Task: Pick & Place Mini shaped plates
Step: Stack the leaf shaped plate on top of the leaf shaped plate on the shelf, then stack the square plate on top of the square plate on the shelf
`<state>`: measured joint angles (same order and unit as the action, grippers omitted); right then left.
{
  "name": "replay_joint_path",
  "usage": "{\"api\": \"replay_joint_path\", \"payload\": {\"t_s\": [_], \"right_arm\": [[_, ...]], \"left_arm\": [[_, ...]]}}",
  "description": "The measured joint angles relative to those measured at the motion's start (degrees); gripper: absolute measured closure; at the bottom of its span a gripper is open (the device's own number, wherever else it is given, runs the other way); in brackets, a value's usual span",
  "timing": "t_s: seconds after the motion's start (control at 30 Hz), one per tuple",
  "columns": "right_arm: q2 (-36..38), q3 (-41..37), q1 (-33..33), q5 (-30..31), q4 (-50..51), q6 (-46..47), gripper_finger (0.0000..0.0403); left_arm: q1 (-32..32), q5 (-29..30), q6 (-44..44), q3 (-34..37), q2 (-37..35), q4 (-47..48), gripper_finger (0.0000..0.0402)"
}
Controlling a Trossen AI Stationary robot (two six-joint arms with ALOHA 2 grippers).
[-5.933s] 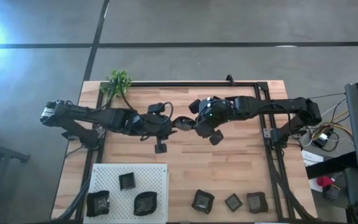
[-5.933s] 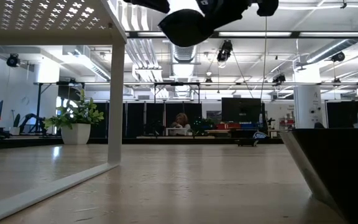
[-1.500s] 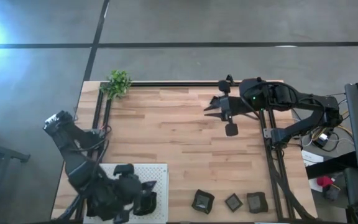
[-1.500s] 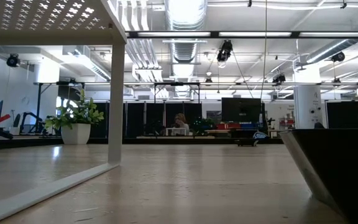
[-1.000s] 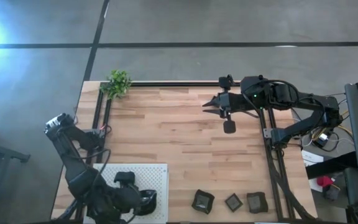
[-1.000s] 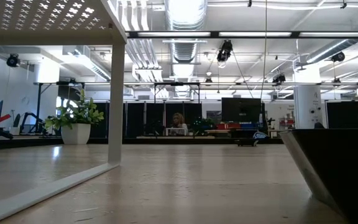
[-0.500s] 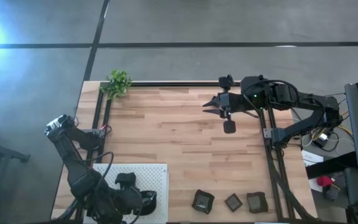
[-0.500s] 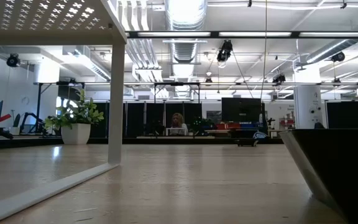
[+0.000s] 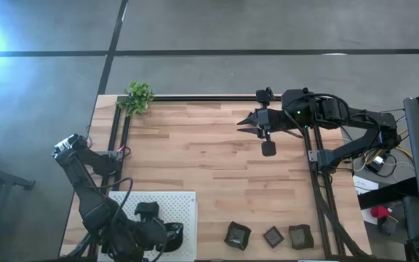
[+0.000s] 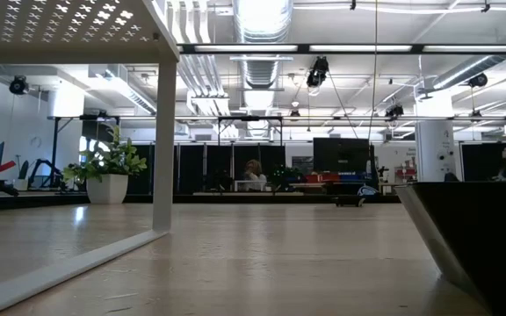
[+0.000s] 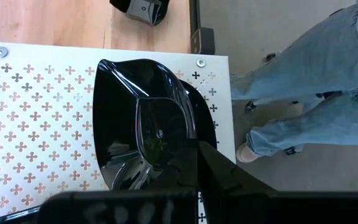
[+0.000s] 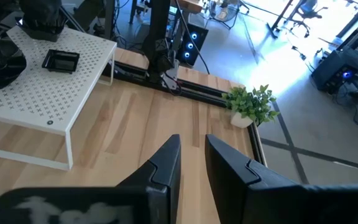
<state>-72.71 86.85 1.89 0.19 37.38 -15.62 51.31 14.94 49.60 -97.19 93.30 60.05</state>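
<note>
Left gripper point(image 9: 167, 234) low over the white perforated board point(image 9: 185, 204), right gripper point(image 12: 191, 163) waiting.

Our left jaws pinch the rim of a wavy-edged mini plate point(image 11: 143, 124) lying on the board. Our right jaws hang narrowly parted, empty. Only the high view shows three plates point(image 9: 271, 236) on the wooden surface point(image 9: 209, 167).

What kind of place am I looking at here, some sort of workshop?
Probably a robotics lab in a big open industrial hall. Two dark arms work at a wooden table with a white perforated board, and beyond it are exposed ceiling ducts, monitors and desks.
</note>
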Motion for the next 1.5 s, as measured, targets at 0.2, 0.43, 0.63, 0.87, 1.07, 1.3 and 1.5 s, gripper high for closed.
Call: {"api": "replay_joint_path", "payload": {"t_s": [0.2,0.43,0.63,0.87,1.07,1.3,1.5], "right_arm": [[0.0,0.0,0.0,0.0,-0.01,0.0,0.0335],[0.0,0.0,0.0,0.0,0.0,0.0,0.0335],[0.0,0.0,0.0,0.0,0.0,0.0,0.0335],[0.0,0.0,0.0,0.0,0.0,0.0,0.0335],[0.0,-0.01,0.03,0.0,0.0,0.02,0.0335],[0.0,-0.02,1.87,0.02,0.12,1.47,0.0335],[0.0,-0.02,6.71,0.04,3.16,6.06,0.0335]], "left_arm": [[-0.14,0.0,0.64,0.02,0.0,0.0,0.0401],[-0.2,-0.02,2.6,0.06,0.0,0.0,0.0359],[-0.2,-0.02,2.87,0.07,0.0,-0.02,0.0331],[-0.22,-0.04,2.92,0.07,0.0,-0.04,0.033],[-0.22,-0.05,2.91,0.07,-0.33,-0.02,0.033],[-0.55,5.45,2.94,0.07,-2.69,1.22,0.033],[-0.59,15.63,3.54,0.07,-5.3,4.05,0.0331]]}}
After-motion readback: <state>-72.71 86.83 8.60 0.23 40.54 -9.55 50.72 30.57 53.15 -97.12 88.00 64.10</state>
